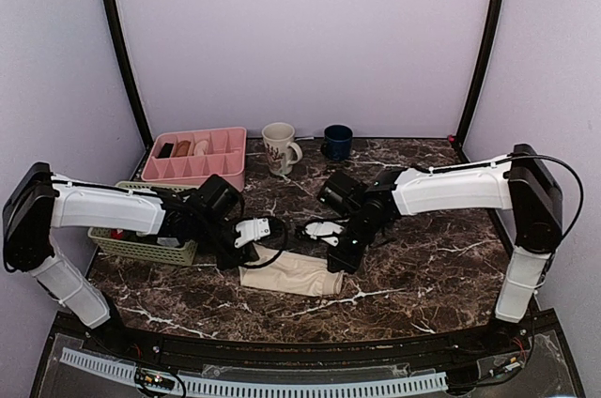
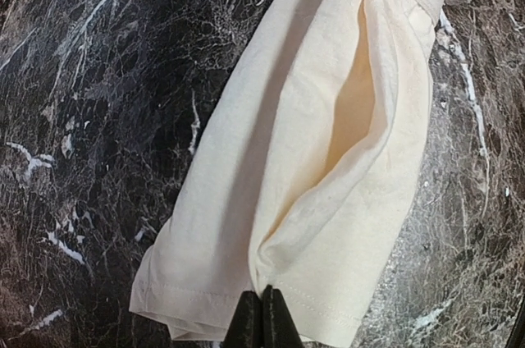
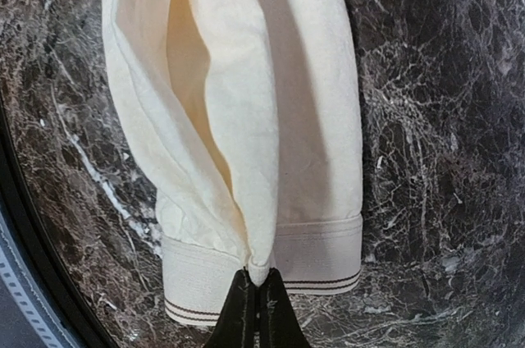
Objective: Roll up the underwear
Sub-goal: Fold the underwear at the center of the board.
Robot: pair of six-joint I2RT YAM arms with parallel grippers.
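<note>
At the left claw [image 2: 262,307], the fingers are closed tight on a raised fold in the hem end of the underwear [image 2: 328,159]. The garment stretches straight ahead from those tips across the marble table [image 2: 98,118] as a long, narrow, folded strip. At its far end, the right claw [image 3: 254,295] is likewise pinched shut, on a pleat at the striped waistband [image 3: 320,258]. Neither end shows any roll yet, so the rolling looks barely begun. To do it well, I judge one claw should hold its end flat and steady. The other should turn its end over toward it, keeping the strip taut and its edges aligned so the thin cloth neither skews nor bunches.
</note>
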